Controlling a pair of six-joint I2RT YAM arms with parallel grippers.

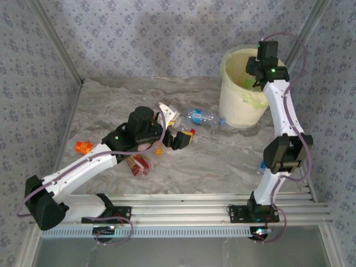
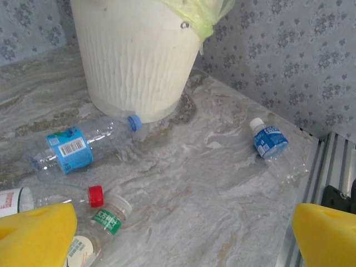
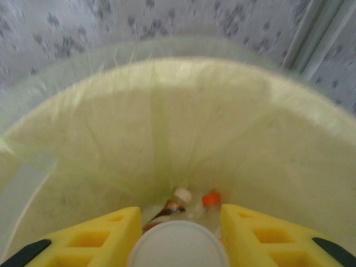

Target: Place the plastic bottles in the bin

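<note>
The bin (image 1: 239, 105) stands at the back right, lined with a pale green bag (image 3: 167, 122). My right gripper (image 3: 181, 216) hangs over its mouth, opening to release a white-capped plastic bottle (image 3: 178, 247). Two bottles (image 3: 179, 203) lie at the bottom, one with an orange cap (image 3: 211, 198). My left gripper (image 2: 183, 233) is open above the table, with nothing between its yellow pads (image 2: 36, 233). Below it lie a blue-labelled bottle (image 2: 69, 149) touching the bin (image 2: 139, 55), a red-capped bottle (image 2: 55, 197) and a green-labelled bottle (image 2: 103, 222).
Another blue-labelled bottle (image 2: 271, 142) lies near the metal rail on the right. An orange-capped bottle (image 1: 83, 147) and a reddish-brown bottle (image 1: 139, 164) lie beside the left arm. Patterned walls close the table at the back and sides.
</note>
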